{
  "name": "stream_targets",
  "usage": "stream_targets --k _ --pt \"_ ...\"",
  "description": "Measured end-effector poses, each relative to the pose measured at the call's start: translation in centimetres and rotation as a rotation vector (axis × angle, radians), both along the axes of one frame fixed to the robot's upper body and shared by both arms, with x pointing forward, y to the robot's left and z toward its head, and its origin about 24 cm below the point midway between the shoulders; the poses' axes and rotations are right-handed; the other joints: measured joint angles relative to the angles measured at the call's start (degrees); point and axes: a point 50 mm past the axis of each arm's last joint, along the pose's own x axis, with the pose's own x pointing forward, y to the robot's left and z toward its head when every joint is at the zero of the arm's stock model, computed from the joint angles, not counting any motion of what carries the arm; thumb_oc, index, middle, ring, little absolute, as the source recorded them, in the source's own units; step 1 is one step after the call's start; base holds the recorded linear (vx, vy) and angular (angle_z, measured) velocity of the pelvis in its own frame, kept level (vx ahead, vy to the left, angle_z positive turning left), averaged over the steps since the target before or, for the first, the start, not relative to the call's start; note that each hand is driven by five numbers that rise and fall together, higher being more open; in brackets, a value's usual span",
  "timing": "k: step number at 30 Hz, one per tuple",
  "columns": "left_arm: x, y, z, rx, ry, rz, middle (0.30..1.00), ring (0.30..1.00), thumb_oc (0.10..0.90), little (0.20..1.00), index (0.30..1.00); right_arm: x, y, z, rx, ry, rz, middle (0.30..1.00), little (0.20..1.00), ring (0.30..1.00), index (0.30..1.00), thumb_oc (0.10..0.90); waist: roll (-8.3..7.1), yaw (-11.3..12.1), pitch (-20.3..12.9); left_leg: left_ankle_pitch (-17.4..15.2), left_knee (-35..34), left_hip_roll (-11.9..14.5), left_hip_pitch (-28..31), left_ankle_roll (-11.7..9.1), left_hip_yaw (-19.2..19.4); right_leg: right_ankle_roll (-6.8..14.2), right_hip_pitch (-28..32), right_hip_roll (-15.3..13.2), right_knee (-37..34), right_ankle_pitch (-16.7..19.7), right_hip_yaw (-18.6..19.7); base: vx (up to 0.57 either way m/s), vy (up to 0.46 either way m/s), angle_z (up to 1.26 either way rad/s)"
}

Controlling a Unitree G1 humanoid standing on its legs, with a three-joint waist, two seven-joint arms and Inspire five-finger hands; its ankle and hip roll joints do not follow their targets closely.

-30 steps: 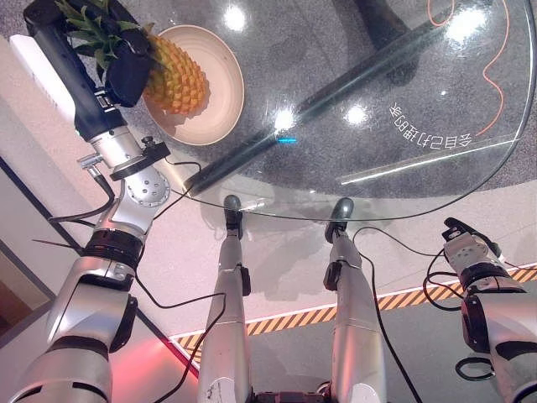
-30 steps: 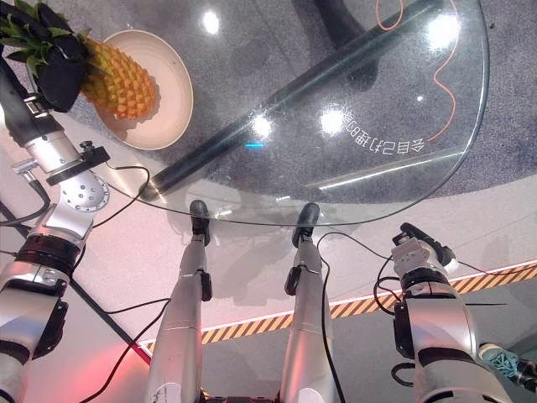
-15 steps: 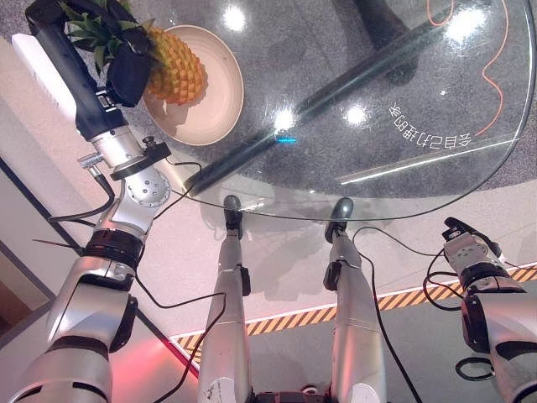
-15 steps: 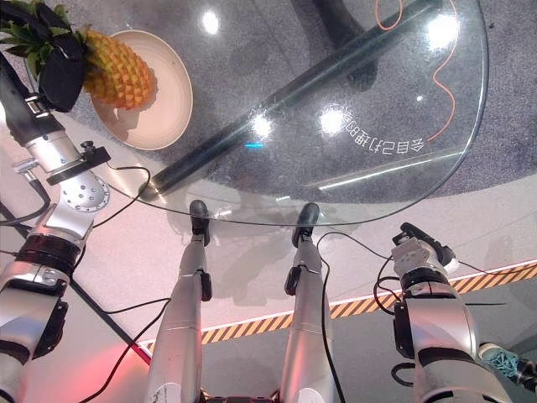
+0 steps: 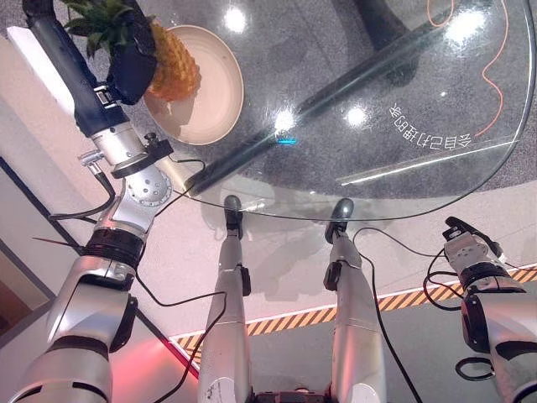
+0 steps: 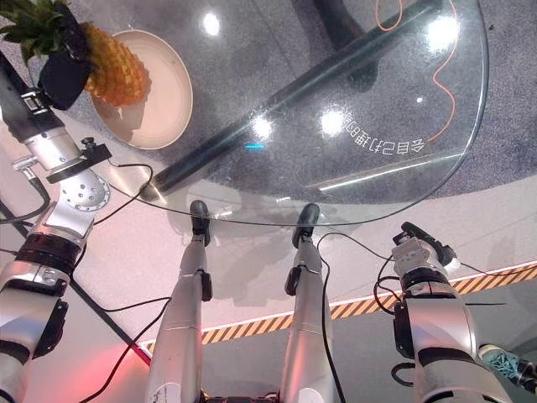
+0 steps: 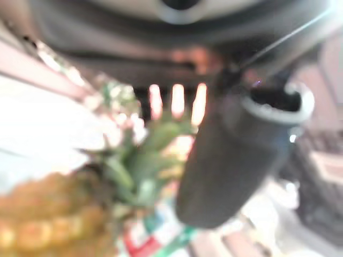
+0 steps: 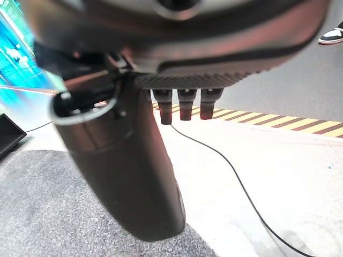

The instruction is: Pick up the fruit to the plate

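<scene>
A yellow pineapple (image 5: 174, 67) with a green crown hangs over the left part of the cream plate (image 5: 214, 101), at the far left of the round glass table (image 5: 394, 50). My left hand (image 5: 130, 60) is opening around it near the crown, and its body tilts down toward the plate. I cannot tell whether the fruit touches the plate. The left wrist view shows the pineapple (image 7: 48, 214) and its leaves beside my thumb (image 7: 230, 160). My right hand (image 6: 422, 248) hangs low at the right, below the table's near edge, fingers straight and holding nothing.
A dark bar (image 5: 352, 71) runs on a slant under the glass. An orange cord (image 5: 497, 59) lies on the grey carpet below the far right of the table. Yellow-black striped tape (image 5: 285, 321) crosses the floor near my legs.
My left hand has risen a little and begun to open, swinging the pineapple from lying across the plate to a steeper tilt over its left rim. The right hand has stayed still.
</scene>
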Motion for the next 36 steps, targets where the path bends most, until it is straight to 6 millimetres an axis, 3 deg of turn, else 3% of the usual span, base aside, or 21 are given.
stream_targets --k 4,8,36 --pt "0.0 0.0 0.0 0.009 0.008 -0.006 0.82 0.82 0.707 0.807 0.82 0.0 0.0 0.0 0.0 0.001 -0.001 0.9 0.9 0.9 0.9 0.8 0.0 0.06 0.0 0.01 0.15 -0.01 0.03 0.0 -0.05 -0.03 0.1 0.02 -0.01 0.14 0.0 0.0 0.0 0.0" --pt "0.0 -0.1 -0.1 0.013 0.007 -0.015 0.9 0.9 0.8 0.9 0.9 0.0 0.0 0.0 0.0 0.001 -0.001 0.9 0.9 0.9 0.9 0.8 0.0 0.06 0.0 0.02 0.15 -0.01 0.03 -0.01 -0.1 -0.03 0.12 0.03 -0.07 0.16 -0.01 0.0 0.0 0.0" --pt "-0.5 -0.7 -1.9 0.051 0.059 -0.094 0.9 0.9 0.8 0.9 0.9 -0.1 0.0 -0.1 -0.002 0.001 -0.003 0.9 0.9 0.9 0.9 0.8 0.0 1.68 0.0 0.02 0.16 -0.08 1.13 -0.01 -0.37 -0.01 1.56 -0.05 -0.17 0.13 -0.37 0.0 0.0 0.0"
